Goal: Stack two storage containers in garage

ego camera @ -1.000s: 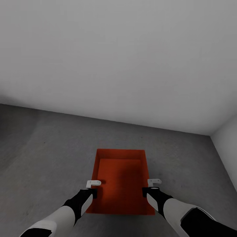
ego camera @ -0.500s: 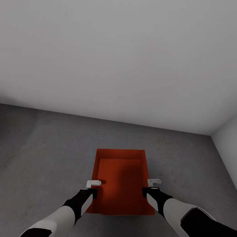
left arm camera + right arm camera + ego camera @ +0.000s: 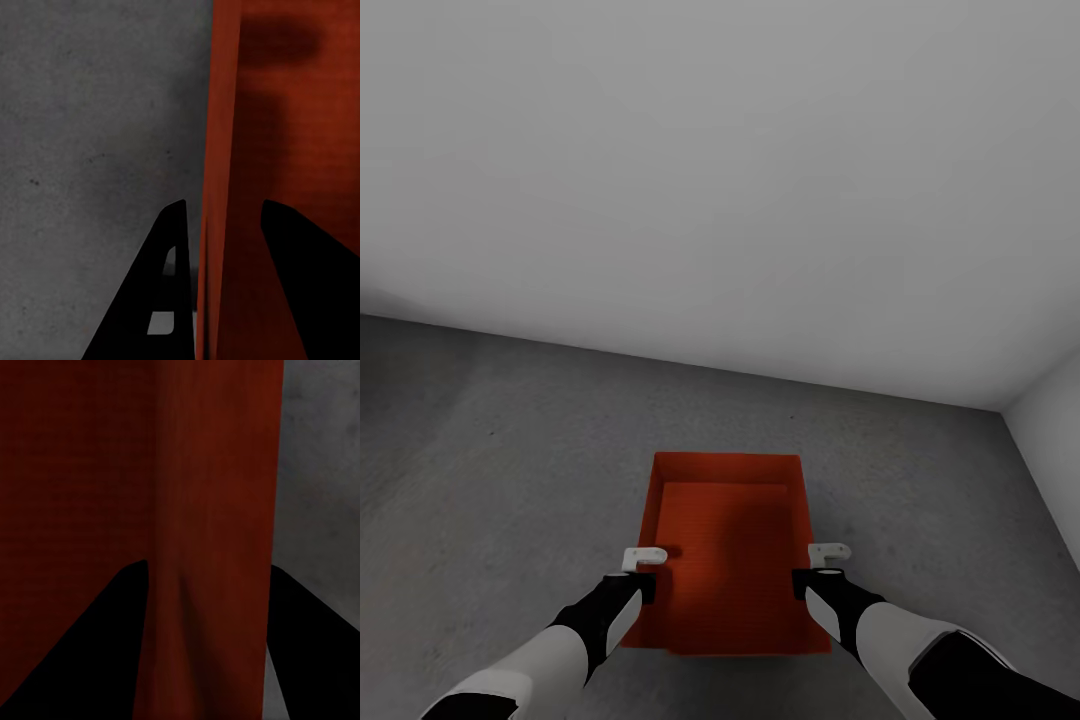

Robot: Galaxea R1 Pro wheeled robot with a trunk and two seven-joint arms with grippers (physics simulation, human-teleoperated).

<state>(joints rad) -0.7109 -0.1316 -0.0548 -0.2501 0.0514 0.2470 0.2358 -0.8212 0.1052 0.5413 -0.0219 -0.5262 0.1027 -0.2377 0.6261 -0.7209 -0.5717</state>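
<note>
Nothing moved, both tools (image 3: 643,556) (image 3: 828,551) clamp container (image 3: 726,540) walls, grey floor (image 3: 510,450), pale wall (image 3: 720,180).

Bare floor (image 3: 510,450) lies open on every side of the storage container (image 3: 725,550), rough grey concrete with nothing standing on it. Ahead, a pale grey wall (image 3: 720,180) closes the space beyond a strip of open floor, and a second wall (image 3: 1055,440) closes in at the right, forming a corner. The container's cavity is open from above (no lid, nothing inside). The left gripper (image 3: 643,556) straddles its left wall, one finger (image 3: 169,292) outside over the floor and one inside, the wall between them; the right gripper (image 3: 828,551) straddles the right wall likewise, so both side rims are blocked there, while the far rim and the near rim between the arms are free
</note>
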